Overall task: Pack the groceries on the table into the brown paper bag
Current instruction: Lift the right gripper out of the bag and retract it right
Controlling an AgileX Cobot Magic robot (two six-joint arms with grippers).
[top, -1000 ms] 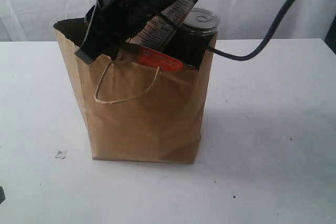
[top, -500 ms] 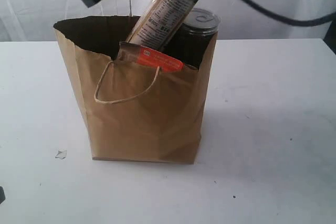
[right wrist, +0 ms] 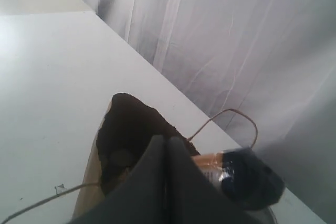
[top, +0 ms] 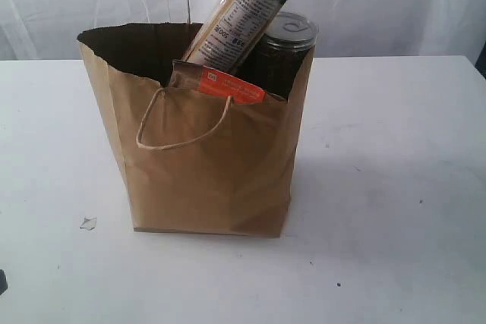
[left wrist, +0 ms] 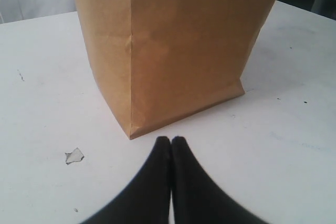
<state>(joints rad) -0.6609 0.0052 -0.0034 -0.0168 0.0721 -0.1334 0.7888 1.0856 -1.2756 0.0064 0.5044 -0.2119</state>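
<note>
The brown paper bag (top: 205, 180) stands upright on the white table (top: 395, 187). The long pasta packet (top: 235, 24) leans out of its mouth, dark end up. A pull-tab can (top: 287, 36) sits at the bag's right corner and the brown-orange pouch (top: 228, 85) shows at the front rim. Deeper inside is too dark to read. The left gripper (left wrist: 171, 140) is held well above the table, back from the bag, fingers pressed together and empty. The right gripper (right wrist: 166, 139) is above the opening, apparently pinched closed too. A white crumb (top: 88, 223) lies to the left.
</note>
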